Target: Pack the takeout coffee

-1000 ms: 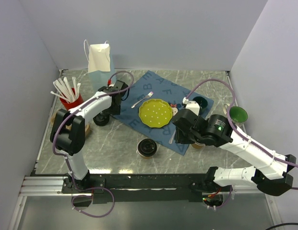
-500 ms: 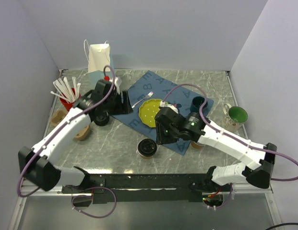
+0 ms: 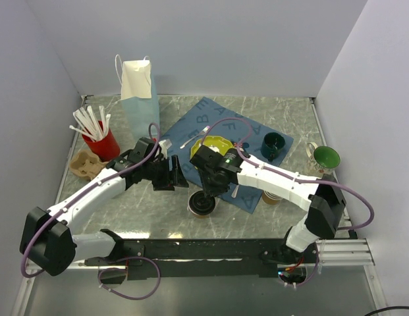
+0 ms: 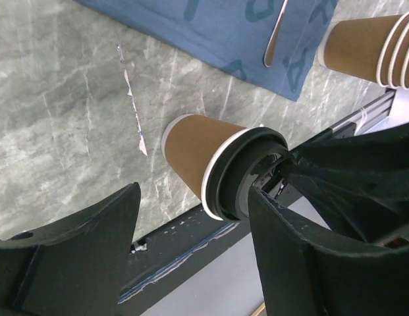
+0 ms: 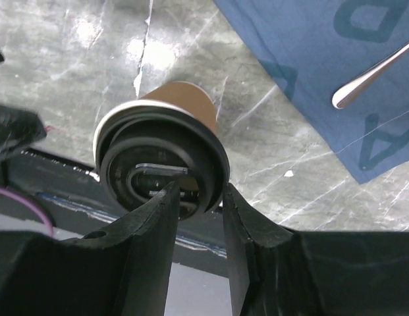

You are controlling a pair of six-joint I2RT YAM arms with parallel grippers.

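Bare marble table (image 3: 151,210) lies open left of the takeout coffee (image 3: 203,204); right gripper (image 5: 196,197) blocks its lid, stacked paper cups (image 4: 365,49) stand right

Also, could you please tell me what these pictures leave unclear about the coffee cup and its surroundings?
1. Right wrist view: whether the right tool grips the lid of the takeout coffee; it overlaps the rim.
2. Left wrist view: the cup stack is cut off by the frame edge.
3. Top view: the inside of the paper bag, hidden by its walls.
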